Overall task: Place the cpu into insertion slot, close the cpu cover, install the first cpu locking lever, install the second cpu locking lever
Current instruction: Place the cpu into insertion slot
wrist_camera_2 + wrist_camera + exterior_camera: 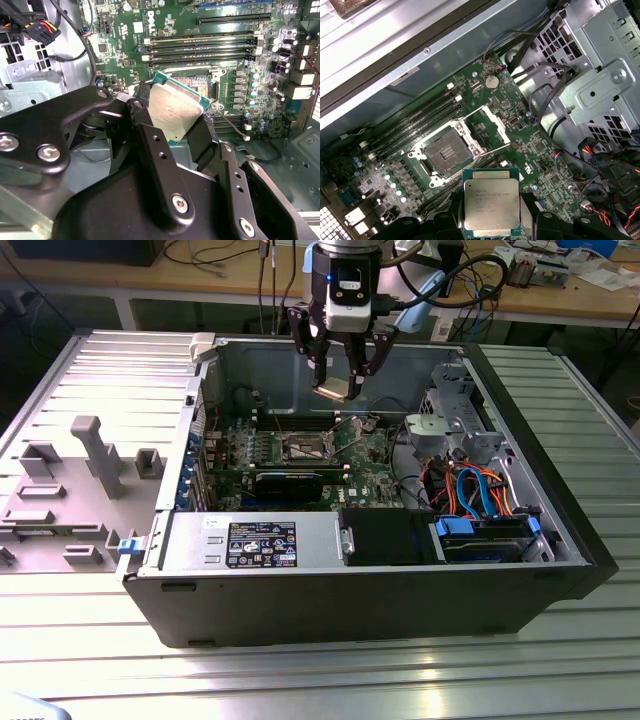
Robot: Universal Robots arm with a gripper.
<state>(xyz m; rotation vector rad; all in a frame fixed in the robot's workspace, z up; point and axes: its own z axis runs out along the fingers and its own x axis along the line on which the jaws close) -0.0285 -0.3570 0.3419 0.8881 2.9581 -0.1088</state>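
Exterior view: my pincer clamped on cpu, held in air above open case. First wrist view: slot uncovered, cover flipped up beside it, cpu not yet seated.

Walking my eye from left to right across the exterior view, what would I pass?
Grey plastic blocks on the table → black label on the case's front box → the cpu, held above the green board → silvery metal cage.
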